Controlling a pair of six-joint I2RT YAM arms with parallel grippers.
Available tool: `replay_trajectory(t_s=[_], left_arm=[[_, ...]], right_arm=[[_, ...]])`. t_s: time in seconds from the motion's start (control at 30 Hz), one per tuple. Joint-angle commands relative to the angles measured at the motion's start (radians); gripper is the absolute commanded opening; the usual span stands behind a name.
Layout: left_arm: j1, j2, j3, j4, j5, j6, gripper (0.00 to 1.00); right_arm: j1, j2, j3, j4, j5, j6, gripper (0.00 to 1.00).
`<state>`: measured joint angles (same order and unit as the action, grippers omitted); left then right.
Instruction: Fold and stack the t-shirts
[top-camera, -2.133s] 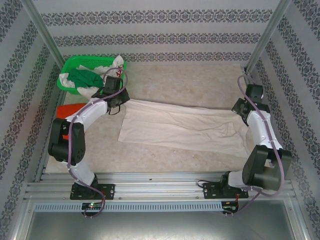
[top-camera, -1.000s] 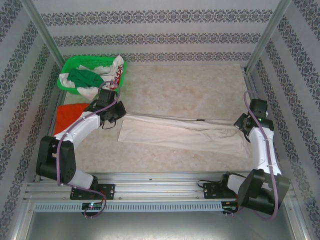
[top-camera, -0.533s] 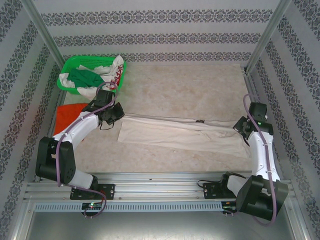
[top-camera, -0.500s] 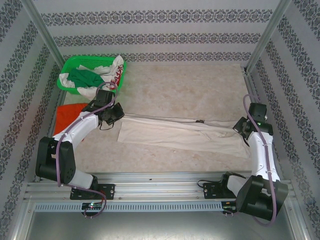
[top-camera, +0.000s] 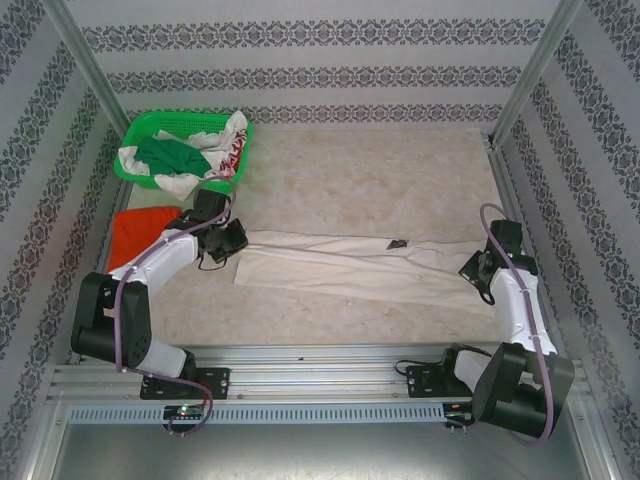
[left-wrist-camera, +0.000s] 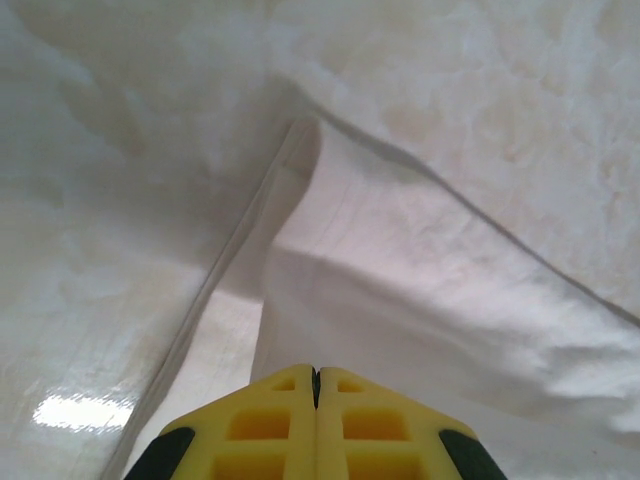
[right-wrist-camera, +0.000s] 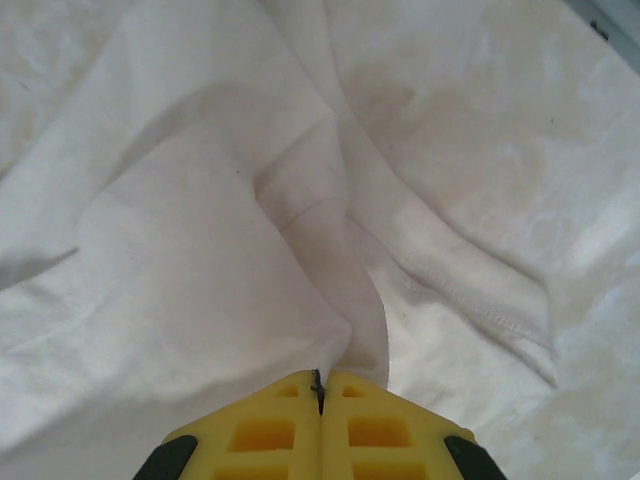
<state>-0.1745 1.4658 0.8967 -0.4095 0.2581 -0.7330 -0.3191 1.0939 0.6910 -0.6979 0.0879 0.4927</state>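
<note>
A large cream-white t-shirt (top-camera: 350, 268) lies stretched across the table as a long narrow band, with a small dark mark (top-camera: 396, 243) on its far edge. My left gripper (top-camera: 232, 243) pinches the shirt's left end. Its yellow jaws (left-wrist-camera: 315, 375) are pressed together on the white cloth (left-wrist-camera: 400, 290). At the shirt's right end my right gripper (top-camera: 472, 272) is shut on a raised fold of cloth (right-wrist-camera: 330, 270), which runs into its closed tips (right-wrist-camera: 321, 380). An orange-red t-shirt (top-camera: 138, 228) lies flat at the table's left edge, partly behind the left arm.
A green mesh basket (top-camera: 150, 127) with green and white clothes stands at the back left. Patterned walls and metal posts (top-camera: 530, 75) close in the table on three sides. A metal rail (top-camera: 300, 375) runs along the near edge by the arm bases.
Both grippers have pulled the white shirt's far edge toward the near side, narrowing it into a folded band. The right gripper has moved down and left, the left one slightly nearer.
</note>
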Motion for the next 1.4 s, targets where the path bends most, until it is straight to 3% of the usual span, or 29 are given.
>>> replay_trajectory(t_s=[0.0,0.43,1.07,1.37], left_arm=[[0.019,0.024,-0.021,-0.033,-0.015,0.027,0.0],[0.019,0.13,-0.045,-0.007,-0.014,0.04,0.0],[0.054,0.123,0.167,-0.051,-0.051,0.116,0.0],[0.063,0.138,0.099,-0.032,-0.035,0.109,0.0]], right_arm=[[-0.011,0.027,-0.019,0.026,-0.004,0.025,0.0],[-0.011,0.129,-0.024,0.074,-0.043,0.043,0.01],[-0.01,-0.123,0.027,-0.025,-0.063,0.045,0.0],[-0.011,-0.081,-0.083,0.012,-0.1,0.076,0.0]])
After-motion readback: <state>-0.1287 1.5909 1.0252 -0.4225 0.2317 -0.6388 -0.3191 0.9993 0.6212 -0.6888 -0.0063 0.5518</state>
